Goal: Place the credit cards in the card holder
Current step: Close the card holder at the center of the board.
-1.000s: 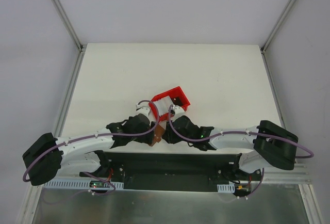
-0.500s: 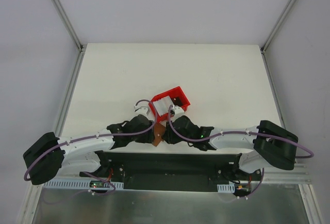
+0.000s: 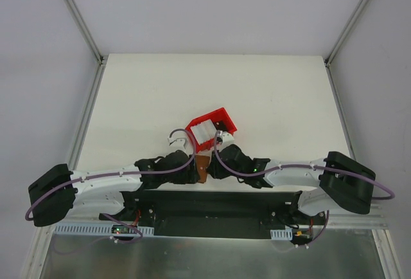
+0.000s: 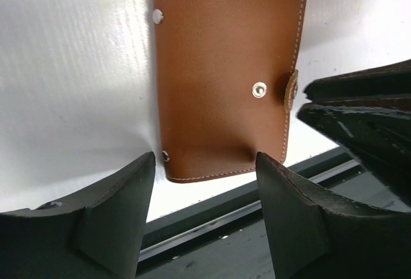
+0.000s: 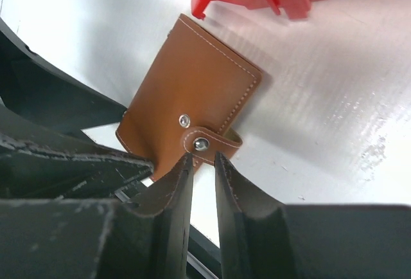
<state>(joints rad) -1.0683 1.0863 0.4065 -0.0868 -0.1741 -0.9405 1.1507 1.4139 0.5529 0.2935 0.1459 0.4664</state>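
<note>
Card holder (image 4: 225,80): closed, strap unsnapped, lying flat on the white table (image 3: 257,99) at its near edge, just in front of the red tray (image 3: 221,113). In the top view it sits between the two wrists, partly covered by them.

Left gripper (image 4: 204,157): jaws wide apart, low over the holder's near edge. One fingertip is just outside the holder's corner and the other is over its brown face. Nothing is clamped.

Right gripper (image 5: 203,160): fingers drawn close, with a thin slot between them through which the table shows. The tips meet the holder's strap tab (image 5: 215,143) beside the snap. Whether they pinch the tab or only touch it cannot be told.

Credit cards (image 3: 201,135): pale flat pieces standing in the red tray; too small in the top view to count. None is in either claw or in the holder
</note>
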